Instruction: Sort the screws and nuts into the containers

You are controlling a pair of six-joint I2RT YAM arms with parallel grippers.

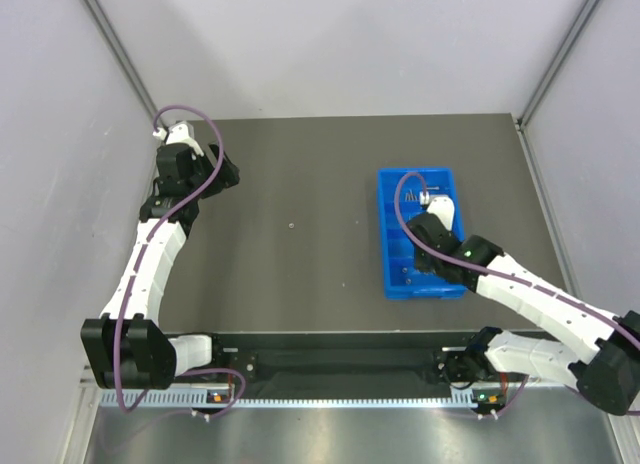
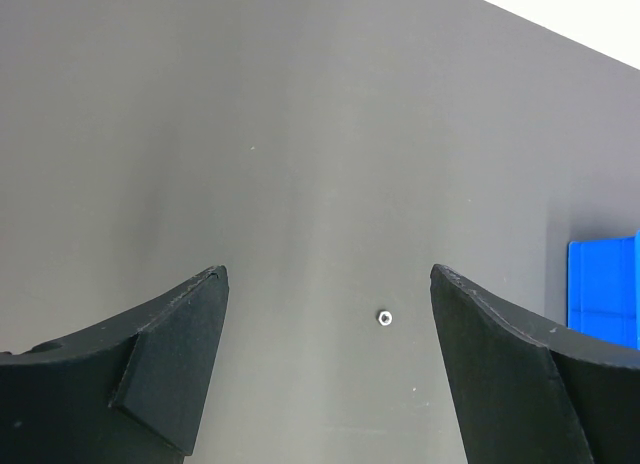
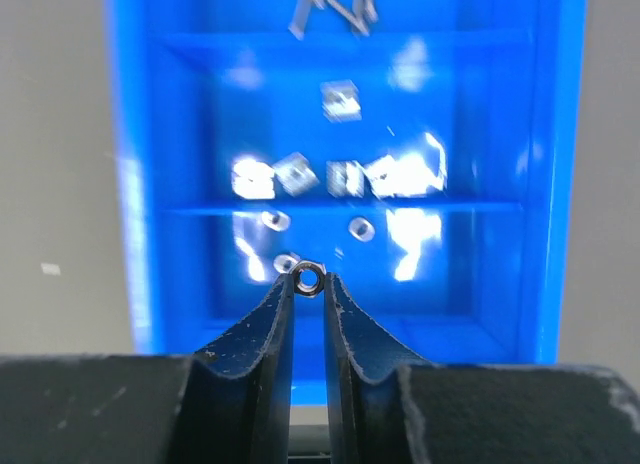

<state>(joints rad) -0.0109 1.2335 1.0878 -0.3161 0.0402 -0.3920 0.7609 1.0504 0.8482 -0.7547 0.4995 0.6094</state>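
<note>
The blue tray [image 1: 388,246] lies right of centre; it fills the right wrist view [image 3: 170,164]. My right gripper [image 3: 309,280] is shut on a small silvery nut [image 3: 309,278] at its fingertips, above the front compartment holding three loose nuts [image 3: 362,229]. Squarish nuts [image 3: 342,100] lie in the compartment beyond, and thin screws [image 3: 330,9] in the far one. In the top view the right gripper [image 1: 435,224] hangs over the tray. My left gripper [image 2: 328,284] is open and empty over bare table, with one loose nut [image 2: 385,318] between its fingers' line; this nut also shows in the top view [image 1: 289,224].
The dark table [image 1: 300,164] has pale walls at back and sides. A corner of the blue tray [image 2: 603,284] shows at the right of the left wrist view. The left arm [image 1: 180,174] reaches over the table's back left.
</note>
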